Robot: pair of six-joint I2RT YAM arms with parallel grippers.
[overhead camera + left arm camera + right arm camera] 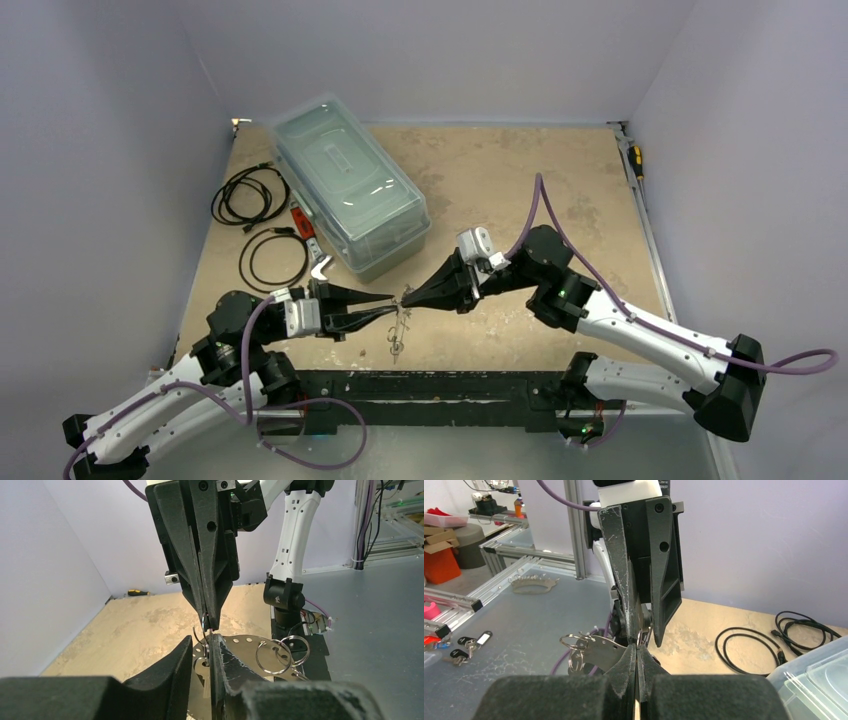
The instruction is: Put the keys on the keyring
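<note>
Left gripper (201,640) fills the bottom of its own view, its fingers standing narrowly apart with a small silver key (202,672) hanging in the gap; whether they pinch it I cannot tell. Right gripper (207,624) meets it tip to tip from the opposite side, jaws closed on the edge of the keyring (242,647), a pale metal band held up off the bench (520,190), over the middle of its near edge.

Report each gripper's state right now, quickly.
Left gripper: slightly open around a key, grip uncertain.
Right gripper: closed on the keyring.
</note>
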